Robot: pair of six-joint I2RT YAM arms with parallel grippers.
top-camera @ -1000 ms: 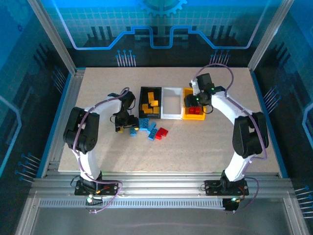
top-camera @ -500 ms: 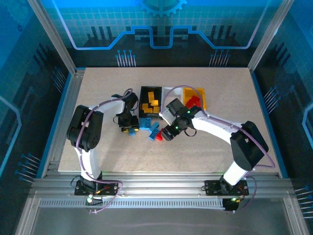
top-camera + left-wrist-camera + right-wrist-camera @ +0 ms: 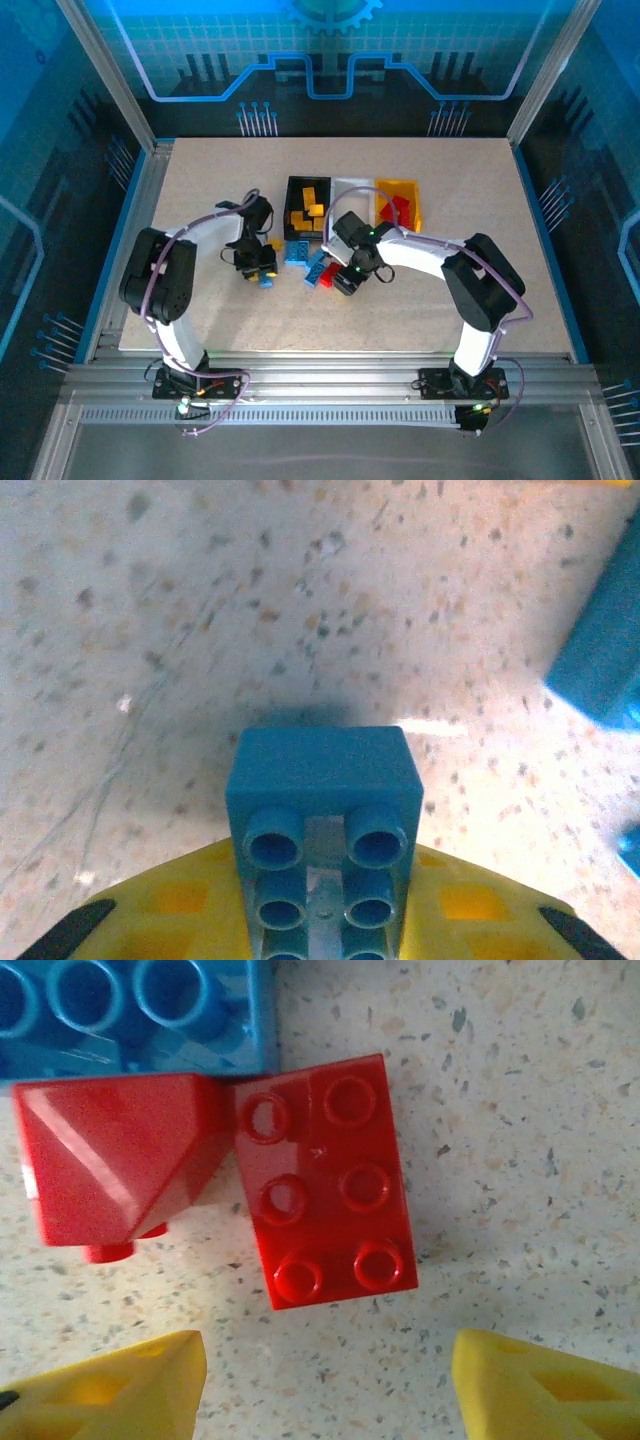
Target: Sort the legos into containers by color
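Sorting looks well advanced but unfinished. In the overhead view, the black square plastic bin (image 3: 289,210) holds a heap of yellow-orange studded bricks (image 3: 305,212), and the yellow square plastic bin (image 3: 412,190) holds several red studded bricks (image 3: 397,210). The white square plastic bin (image 3: 355,190) between them, partly hidden by the right arm, appears to hold nothing yet, so it is presumably meant for the blues. A small cluster remains on the speckled bench (image 3: 450,290) just in front of the bins: a few loose blue studded bricks (image 3: 297,251) and two red pieces. The left pincer (image 3: 258,266) is closed on a small blue two-stud-wide plastic brick (image 3: 322,810), apparently held just above the surface, left of the cluster. The right pincer (image 3: 322,1385) hangs with its yellow fingertips (image 3: 110,1380) spread wide apart, gripping nothing, directly over a red six-stud plastic brick (image 3: 325,1180). That brick lies touching a red sloped plastic piece (image 3: 110,1160). What seems left is all the blues, these last two reds and a loose yellow brick near the left pincer.
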